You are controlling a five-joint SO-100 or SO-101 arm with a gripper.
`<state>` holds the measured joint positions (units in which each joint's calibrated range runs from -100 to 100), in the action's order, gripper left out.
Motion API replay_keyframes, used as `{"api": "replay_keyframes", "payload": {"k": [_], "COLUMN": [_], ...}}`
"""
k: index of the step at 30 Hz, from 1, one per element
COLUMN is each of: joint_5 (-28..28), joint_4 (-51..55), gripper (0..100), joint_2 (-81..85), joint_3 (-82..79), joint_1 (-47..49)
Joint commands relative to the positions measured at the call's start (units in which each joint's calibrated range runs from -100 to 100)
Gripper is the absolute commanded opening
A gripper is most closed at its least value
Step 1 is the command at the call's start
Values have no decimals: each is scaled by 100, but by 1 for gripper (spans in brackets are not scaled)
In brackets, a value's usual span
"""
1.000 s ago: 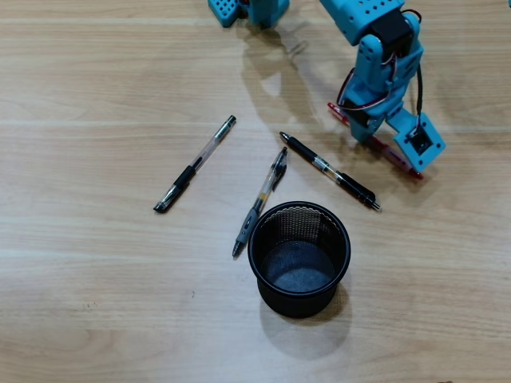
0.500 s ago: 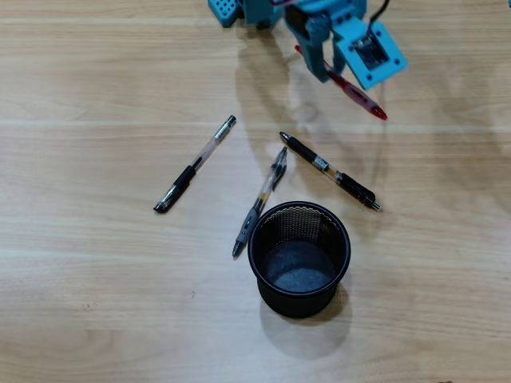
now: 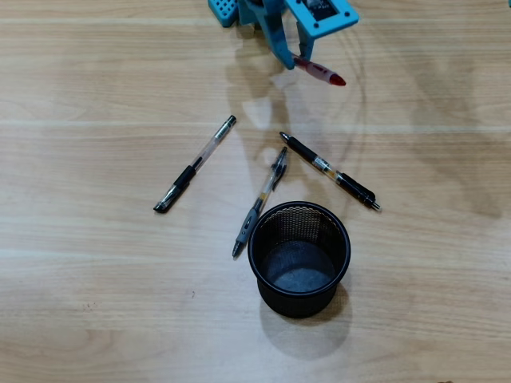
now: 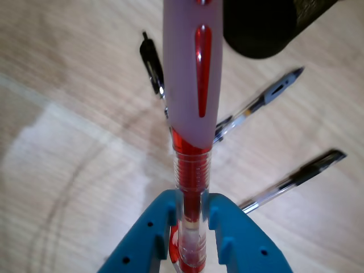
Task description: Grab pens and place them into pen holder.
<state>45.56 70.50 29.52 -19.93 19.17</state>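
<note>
wrist view is showing the red pen (image 4: 192, 187) pinched in the blue gripper (image 4: 192, 219), lifted off the counter (image 3: 96, 303). three pens (image 3: 259, 203) are lying just beside the empty holder (image 3: 299, 258), which is sitting well below the gripper overhead.

In the overhead view, three pens are laid on the table (image 3: 96, 303) around the pen holder (image 3: 299, 257): the left pen (image 3: 195, 163) at 10 o'clock, the middle pen (image 3: 260, 202) touching its rim at 11, the right pen (image 3: 329, 171) at 1. A fourth pen (image 3: 319, 71) is held above the table at 12.
</note>
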Motion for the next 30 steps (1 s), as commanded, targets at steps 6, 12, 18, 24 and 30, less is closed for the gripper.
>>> {"api": "replay_keyframes", "payload": {"k": [6, 12, 18, 24, 30], "joint_5": [-1007, -1068, -1018, -174, 588], "joint_4": [-2190, -4540, -6831, -8277, -8449], "gripper": [2, 2, 2, 2, 2], "joint_2": [-218, -780, -1595, -2704, -3645], "joint_3": [718, 790, 799, 871, 1357], "joint_1": [-224, -197, -215, -342, -614]}}
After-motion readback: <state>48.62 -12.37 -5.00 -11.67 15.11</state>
